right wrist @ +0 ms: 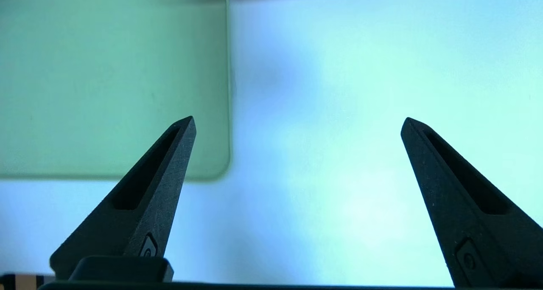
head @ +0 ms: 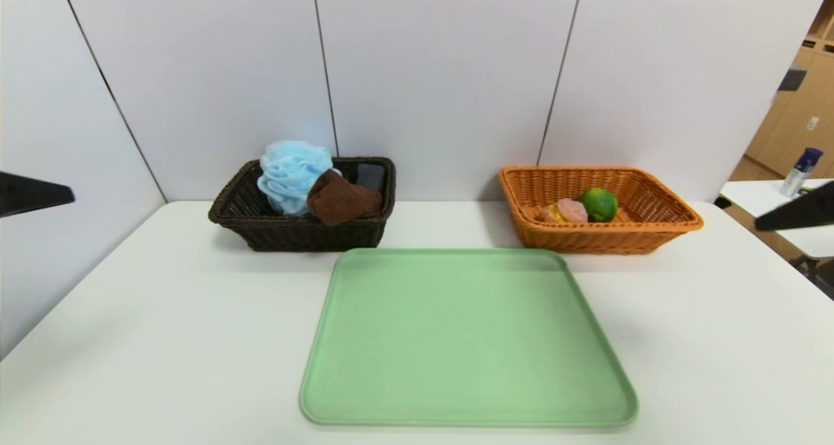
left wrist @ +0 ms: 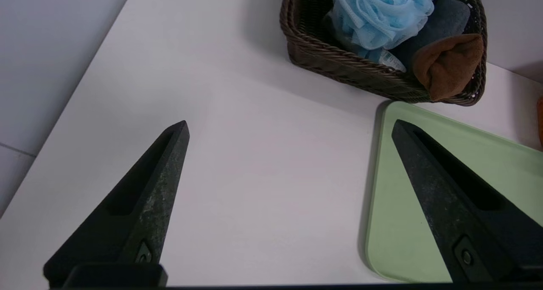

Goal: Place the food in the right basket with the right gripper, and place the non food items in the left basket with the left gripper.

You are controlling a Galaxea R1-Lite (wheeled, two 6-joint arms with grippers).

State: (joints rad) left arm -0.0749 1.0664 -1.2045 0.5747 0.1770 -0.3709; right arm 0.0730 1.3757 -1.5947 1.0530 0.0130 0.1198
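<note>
The dark brown basket (head: 293,233) stands at the back left. It holds the light blue pouf (head: 287,174), the brown rolled towel (head: 344,199) and the dark grey towel (head: 370,174). In the left wrist view the bottle (left wrist: 392,62) peeks out under the pouf (left wrist: 377,9). The orange basket (head: 606,236) at the back right holds the pinkish bun (head: 571,210) and the green citrus (head: 599,204). My left gripper (left wrist: 290,126) is open and empty over the table, left of the tray. My right gripper (right wrist: 299,122) is open and empty over the table, right of the tray.
An empty light green tray (head: 466,341) lies in the middle of the white table (head: 163,341). White wall panels stand behind the baskets. A side table with a spray bottle (head: 800,170) is at the far right.
</note>
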